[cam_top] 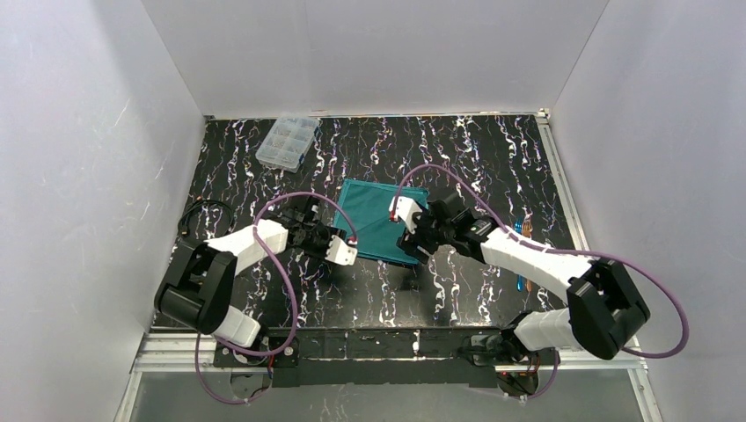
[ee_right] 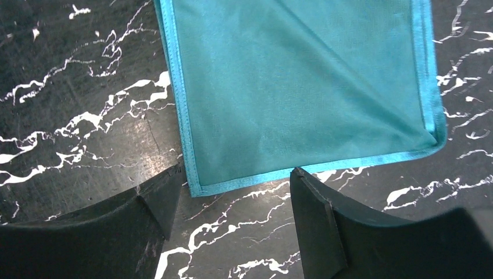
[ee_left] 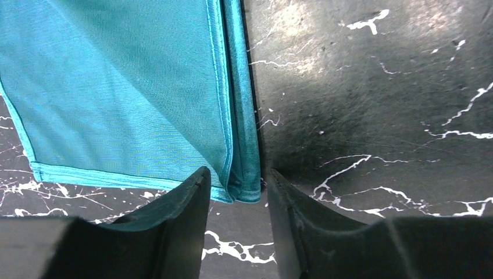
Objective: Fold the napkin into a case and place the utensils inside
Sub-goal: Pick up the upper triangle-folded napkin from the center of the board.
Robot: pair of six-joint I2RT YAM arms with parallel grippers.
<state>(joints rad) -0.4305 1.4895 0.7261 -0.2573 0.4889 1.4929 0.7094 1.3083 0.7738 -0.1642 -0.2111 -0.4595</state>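
The teal-green napkin (cam_top: 378, 220) lies flat at the middle of the table, folded over with a doubled hemmed edge (ee_left: 241, 116). My left gripper (cam_top: 341, 250) is at its near left corner. In the left wrist view the fingers stand narrowly apart on either side of that corner (ee_left: 243, 189), with bare table showing between them. My right gripper (cam_top: 412, 239) is at the napkin's near right corner (ee_right: 195, 187). It stands wide open, with the hem (ee_right: 302, 168) running between its fingertips. The utensils (cam_top: 522, 255) lie on the table to the right, beyond the right arm.
A clear plastic compartment box (cam_top: 288, 141) sits at the back left. White walls close the table on three sides. A metal rail (cam_top: 563, 193) runs along the right edge. Purple cables loop above both arms.
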